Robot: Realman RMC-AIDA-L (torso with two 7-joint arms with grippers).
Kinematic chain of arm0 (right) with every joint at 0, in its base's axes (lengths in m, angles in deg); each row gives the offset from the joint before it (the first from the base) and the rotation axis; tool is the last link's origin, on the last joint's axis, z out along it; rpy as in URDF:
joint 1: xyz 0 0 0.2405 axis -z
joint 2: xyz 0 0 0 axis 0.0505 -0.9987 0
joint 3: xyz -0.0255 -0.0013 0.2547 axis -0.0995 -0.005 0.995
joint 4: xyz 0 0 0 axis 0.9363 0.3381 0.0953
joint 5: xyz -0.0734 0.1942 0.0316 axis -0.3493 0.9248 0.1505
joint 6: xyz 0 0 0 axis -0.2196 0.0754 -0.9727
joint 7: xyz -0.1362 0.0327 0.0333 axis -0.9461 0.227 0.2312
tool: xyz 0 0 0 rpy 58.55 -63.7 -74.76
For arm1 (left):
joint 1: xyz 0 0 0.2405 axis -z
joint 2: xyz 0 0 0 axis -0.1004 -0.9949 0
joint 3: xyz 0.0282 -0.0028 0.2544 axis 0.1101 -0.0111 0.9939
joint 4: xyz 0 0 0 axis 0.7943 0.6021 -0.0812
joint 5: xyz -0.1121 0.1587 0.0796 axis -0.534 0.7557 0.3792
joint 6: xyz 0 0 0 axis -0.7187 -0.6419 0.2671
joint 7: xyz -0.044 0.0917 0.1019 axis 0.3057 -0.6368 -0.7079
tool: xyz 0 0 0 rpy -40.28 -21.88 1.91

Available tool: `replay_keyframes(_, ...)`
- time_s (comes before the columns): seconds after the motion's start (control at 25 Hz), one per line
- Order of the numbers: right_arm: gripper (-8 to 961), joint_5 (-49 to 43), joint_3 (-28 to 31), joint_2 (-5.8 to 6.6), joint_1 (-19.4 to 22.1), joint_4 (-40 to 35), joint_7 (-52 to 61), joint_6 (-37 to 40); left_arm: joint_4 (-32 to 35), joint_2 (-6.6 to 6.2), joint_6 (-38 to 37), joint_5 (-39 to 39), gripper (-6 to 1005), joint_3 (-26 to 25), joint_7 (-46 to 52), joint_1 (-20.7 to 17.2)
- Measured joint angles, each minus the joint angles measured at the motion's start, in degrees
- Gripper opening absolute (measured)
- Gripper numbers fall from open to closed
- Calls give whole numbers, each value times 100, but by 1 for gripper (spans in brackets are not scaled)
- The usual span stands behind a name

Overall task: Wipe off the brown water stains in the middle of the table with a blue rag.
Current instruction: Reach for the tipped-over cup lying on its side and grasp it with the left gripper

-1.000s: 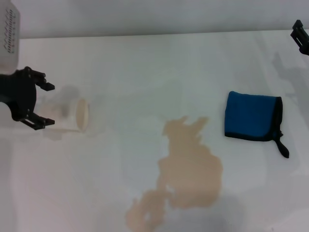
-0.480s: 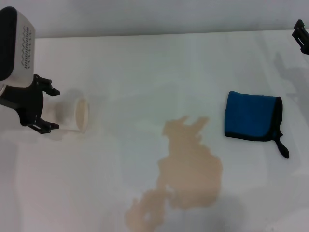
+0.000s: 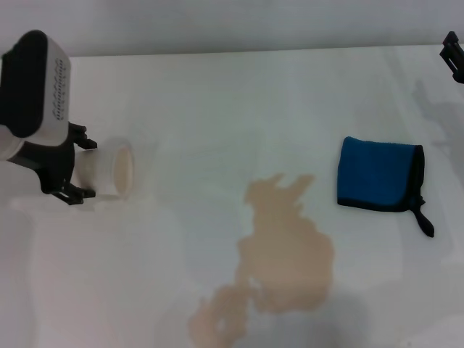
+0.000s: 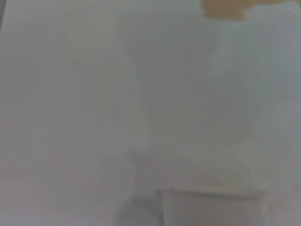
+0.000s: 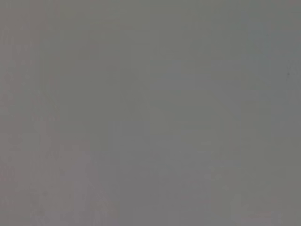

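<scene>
The brown water stains [image 3: 283,254] spread as a tan ragged puddle over the middle of the white table [image 3: 217,94]; a corner of them shows in the left wrist view [image 4: 225,7]. The blue rag [image 3: 377,175] lies flat to the right of the stains, its black loop tab toward the front. My left gripper [image 3: 78,168] is at the left, open, with its fingers on either side of a cream paper cup [image 3: 109,172] lying on its side. My right gripper [image 3: 452,52] shows only partly at the far right edge, well away from the rag.
The cup's open mouth faces the stains, and its rim shows in the left wrist view [image 4: 211,197]. The table's far edge [image 3: 232,52] meets a grey wall. The right wrist view shows only plain grey.
My left gripper has come down toward the table and now straddles the paper cup. The rag, the stains and the right gripper have not moved.
</scene>
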Motion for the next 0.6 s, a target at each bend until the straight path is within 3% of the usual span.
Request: replay_keyframes(0.6, 859, 0, 0, -10, 16, 23, 0, 32, -563, 68, -588, -135, 837, 87, -191, 110)
